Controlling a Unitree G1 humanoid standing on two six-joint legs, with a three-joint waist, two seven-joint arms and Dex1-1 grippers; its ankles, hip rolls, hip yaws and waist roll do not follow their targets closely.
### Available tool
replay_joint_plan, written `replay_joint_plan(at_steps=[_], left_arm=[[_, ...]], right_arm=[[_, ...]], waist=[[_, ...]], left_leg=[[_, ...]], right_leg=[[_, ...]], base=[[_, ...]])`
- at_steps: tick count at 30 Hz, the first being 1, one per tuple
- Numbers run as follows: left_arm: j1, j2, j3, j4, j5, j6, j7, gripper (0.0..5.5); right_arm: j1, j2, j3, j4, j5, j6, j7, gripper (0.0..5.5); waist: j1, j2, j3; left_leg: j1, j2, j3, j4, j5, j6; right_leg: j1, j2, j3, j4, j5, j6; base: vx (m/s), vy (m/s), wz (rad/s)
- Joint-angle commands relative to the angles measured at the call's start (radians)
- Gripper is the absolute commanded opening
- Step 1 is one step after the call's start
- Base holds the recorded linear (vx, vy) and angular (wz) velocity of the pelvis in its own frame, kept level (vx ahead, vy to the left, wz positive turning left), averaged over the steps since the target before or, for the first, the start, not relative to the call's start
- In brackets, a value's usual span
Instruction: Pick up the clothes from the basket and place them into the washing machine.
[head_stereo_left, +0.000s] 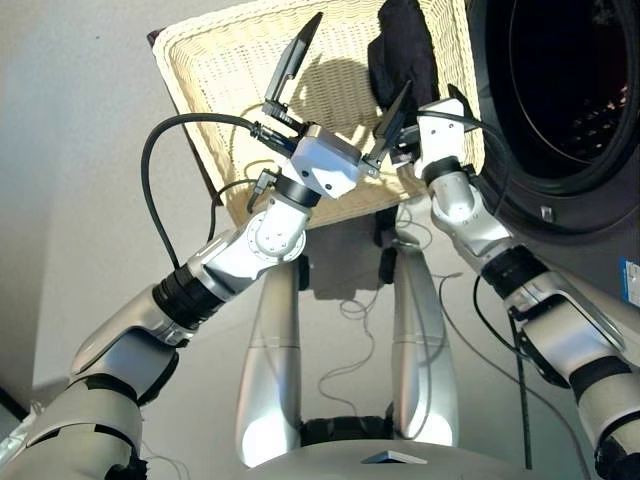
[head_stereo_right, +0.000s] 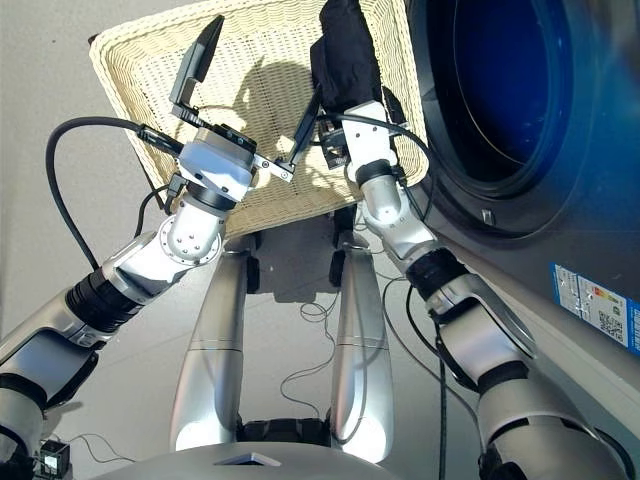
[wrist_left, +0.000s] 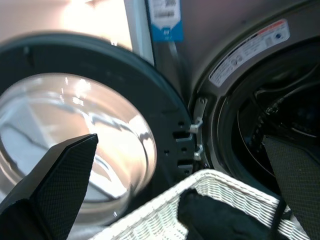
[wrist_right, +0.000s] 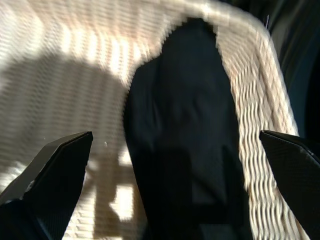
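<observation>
Only black garment (wrist_right: 182, 145) in cream wicker basket (head_stereo_left: 220, 90); both end effectors, left (head_stereo_left: 340, 90) and right (wrist_right: 175, 165), wide open, empty.

light grey floor (head_stereo_left: 80, 200) carries everything. wicker basket (head_stereo_left: 230, 60) sits on a dark low stand, edge just visible at its far left corner, right beside the washing machine (head_stereo_right: 560, 210), which also stands on the floor. thin black cables (head_stereo_right: 300, 375) lie loose on floor nr the basket.

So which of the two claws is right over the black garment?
The right claw, open above the black folded cloth garment; the left claw hangs over bare wicker.
</observation>
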Motion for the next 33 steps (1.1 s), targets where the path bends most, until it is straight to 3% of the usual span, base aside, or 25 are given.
replay_joint_plan(at_steps=[1, 9, 21, 33], left_arm=[[0.004, -0.034, 0.041, -0.120, -0.029, -0.065, -0.011, 5.50], [0.008, -0.027, 0.044, -0.145, -0.044, -0.066, -0.018, 5.50], [0.004, -0.008, 0.031, -0.181, -0.074, -0.066, -0.021, 5.50], [-0.018, 0.000, 0.012, -0.204, -0.079, -0.065, -0.024, 5.50]], right_arm=[[-0.058, -0.011, -0.035, 0.015, 0.058, -0.020, -0.013, 5.50], [-0.128, -0.010, -0.027, 0.189, 0.061, 0.016, -0.001, 5.50], [-0.251, -0.049, -0.017, 0.425, -0.015, 0.080, -0.017, 5.50], [-0.296, -0.062, -0.013, 0.502, -0.022, 0.097, -0.005, 5.50]], waist=[[0.024, 0.061, -0.014], [0.035, 0.078, -0.014], [0.053, 0.105, -0.014], [0.069, 0.131, -0.014]], left_leg=[[-0.001, 0.011, 0.040, 0.032, -0.021, -0.013], [-0.063, 0.015, 0.032, 0.106, -0.047, -0.016], [-0.135, 0.014, 0.019, 0.150, -0.058, -0.016], [-0.176, 0.005, 0.014, 0.169, -0.059, -0.014]], right_leg=[[0.025, 0.041, 0.019, 0.008, -0.025, 0.010], [-0.038, 0.038, 0.010, 0.089, -0.060, 0.001], [-0.114, 0.032, -0.010, 0.157, -0.089, 0.005], [-0.162, 0.026, -0.017, 0.200, -0.106, 0.005]], base=[[0.000, 0.000, 0.000], [0.000, 0.000, 0.000], [0.000, 0.000, 0.000], [0.000, 0.000, 0.000]])
